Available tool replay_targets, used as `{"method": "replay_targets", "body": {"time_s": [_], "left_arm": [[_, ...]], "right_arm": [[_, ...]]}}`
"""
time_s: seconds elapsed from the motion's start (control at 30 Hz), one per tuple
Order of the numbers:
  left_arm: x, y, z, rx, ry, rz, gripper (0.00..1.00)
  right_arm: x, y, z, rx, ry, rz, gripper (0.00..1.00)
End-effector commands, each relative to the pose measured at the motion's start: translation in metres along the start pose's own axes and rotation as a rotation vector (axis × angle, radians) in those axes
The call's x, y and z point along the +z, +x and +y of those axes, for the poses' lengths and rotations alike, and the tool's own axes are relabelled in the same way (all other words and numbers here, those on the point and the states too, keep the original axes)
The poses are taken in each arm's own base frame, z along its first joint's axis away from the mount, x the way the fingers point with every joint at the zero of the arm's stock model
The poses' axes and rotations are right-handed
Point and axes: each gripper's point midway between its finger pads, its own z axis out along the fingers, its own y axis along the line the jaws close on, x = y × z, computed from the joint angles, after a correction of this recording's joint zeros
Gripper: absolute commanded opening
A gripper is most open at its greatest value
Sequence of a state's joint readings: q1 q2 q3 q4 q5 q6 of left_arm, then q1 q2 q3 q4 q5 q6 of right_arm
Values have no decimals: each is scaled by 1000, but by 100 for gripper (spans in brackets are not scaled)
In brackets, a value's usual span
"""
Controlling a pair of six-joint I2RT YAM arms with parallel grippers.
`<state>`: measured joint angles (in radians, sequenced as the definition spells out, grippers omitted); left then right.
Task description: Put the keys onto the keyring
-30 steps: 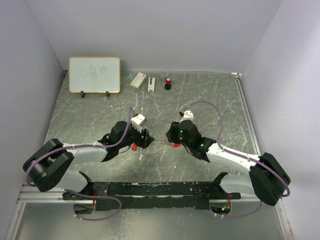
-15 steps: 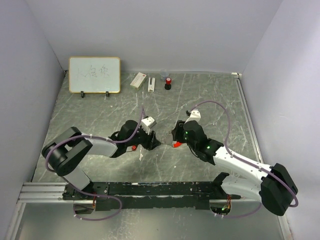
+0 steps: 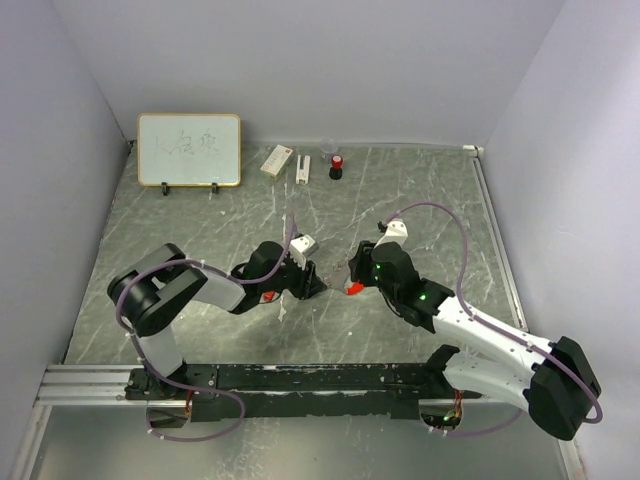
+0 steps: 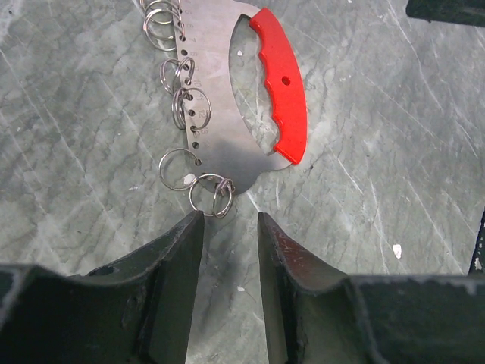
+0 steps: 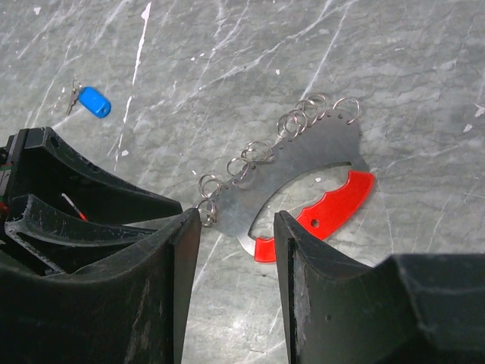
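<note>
Both arms have closed in on the middle of the table [image 3: 200, 230] over the past second, the left one reaching to the right, so that the left gripper [image 4: 231, 220] and right gripper [image 5: 236, 227] now face each other across the keyring [image 4: 216, 98]. It lies flat at mid-frame in the overhead view, its red strap [image 4: 282, 91] curving along the grey strip. Each gripper's jaws stand a little apart and hold nothing. The strip's end rings [image 4: 212, 196] sit just beyond the left fingertips.

No key is on a ring yet, so the whole job seems to lie ahead. The blue key [image 5: 95, 101] lies loose at the upper left of the right wrist view, well apart from the rings. A red speck by the left arm is probably the red key [image 3: 268, 295].

A whiteboard [image 3: 188, 150], a white box [image 3: 277, 160] and a small bottle [image 3: 337, 166] line the far edge. Crowding looks the chief obstacle, with both grippers near the strip.
</note>
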<state>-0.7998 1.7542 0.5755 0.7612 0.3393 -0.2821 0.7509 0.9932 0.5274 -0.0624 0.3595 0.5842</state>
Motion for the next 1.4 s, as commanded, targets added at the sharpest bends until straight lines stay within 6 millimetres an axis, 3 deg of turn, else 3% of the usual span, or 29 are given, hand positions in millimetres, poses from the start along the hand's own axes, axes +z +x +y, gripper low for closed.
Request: {"method": "replay_targets", "body": {"time_s": [0.0,0.47,0.83,1.37], "left_arm": [[10,-15,-10,23,45,-50,45],[22,-12,-4,29,33,-53,37],[22,-14,-6,39,43,-59,7],[-11,-81,-34,97,45,-64,7]], "right_arm": [[-1,-3,-6,-8,23,-16,44],[0,4,-10,-12,29,0,44],[0,8,-12,-9,36,7,44],[-3,5,-6,-31,-9,2,44]]}}
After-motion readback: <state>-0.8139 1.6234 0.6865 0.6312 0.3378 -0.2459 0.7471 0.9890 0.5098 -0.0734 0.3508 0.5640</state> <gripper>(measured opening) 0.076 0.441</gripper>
